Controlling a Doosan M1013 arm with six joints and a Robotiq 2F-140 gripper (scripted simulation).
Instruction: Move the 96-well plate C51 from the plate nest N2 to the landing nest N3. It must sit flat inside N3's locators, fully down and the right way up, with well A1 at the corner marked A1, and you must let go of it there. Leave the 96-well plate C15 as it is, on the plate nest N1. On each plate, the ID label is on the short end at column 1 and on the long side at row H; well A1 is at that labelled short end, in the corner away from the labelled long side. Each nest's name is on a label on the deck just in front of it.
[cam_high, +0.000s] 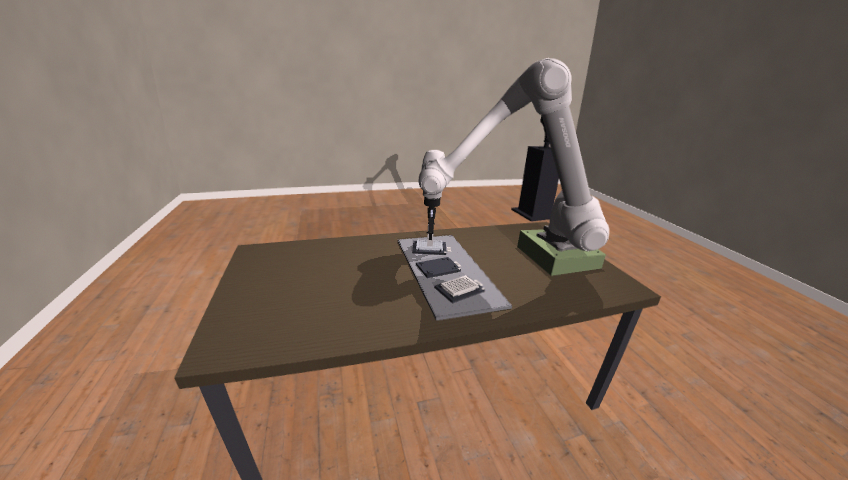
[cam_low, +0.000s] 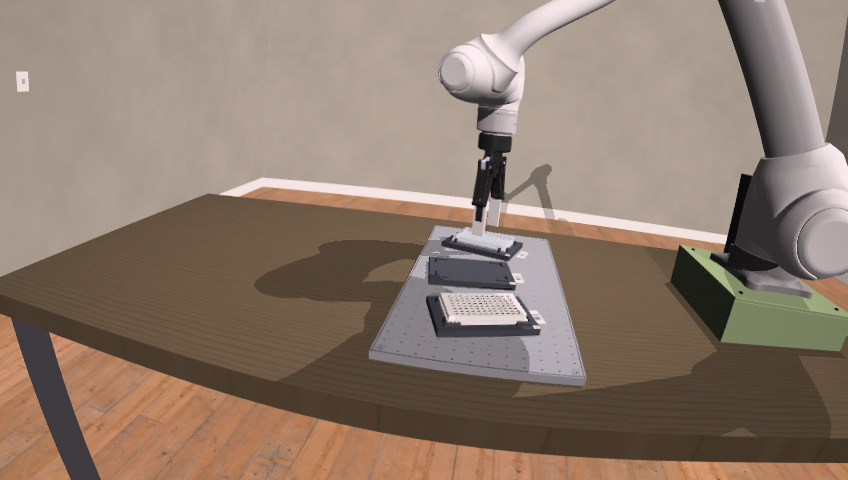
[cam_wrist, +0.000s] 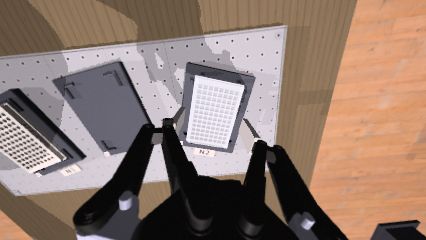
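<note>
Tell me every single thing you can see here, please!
Table: one, dark brown wood, on the plank floor.
Deck plate: one, grey, dotted with holes, on the table.
Nests: three, dark grey, in a row on the deck plate.
Plate on N2: one, white, under the tool.
Middle nest: bare.
Plate on N1: one, white, nearest nest.
Pedestal: one, green, table corner.
Arm: one, white.
Tool: one, black, open, above the plate on N2.

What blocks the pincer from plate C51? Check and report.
Nothing visible. The open pincer hangs above plate C51, which sits in nest N2, with only air between. The bare middle nest lies off to one side.
</note>
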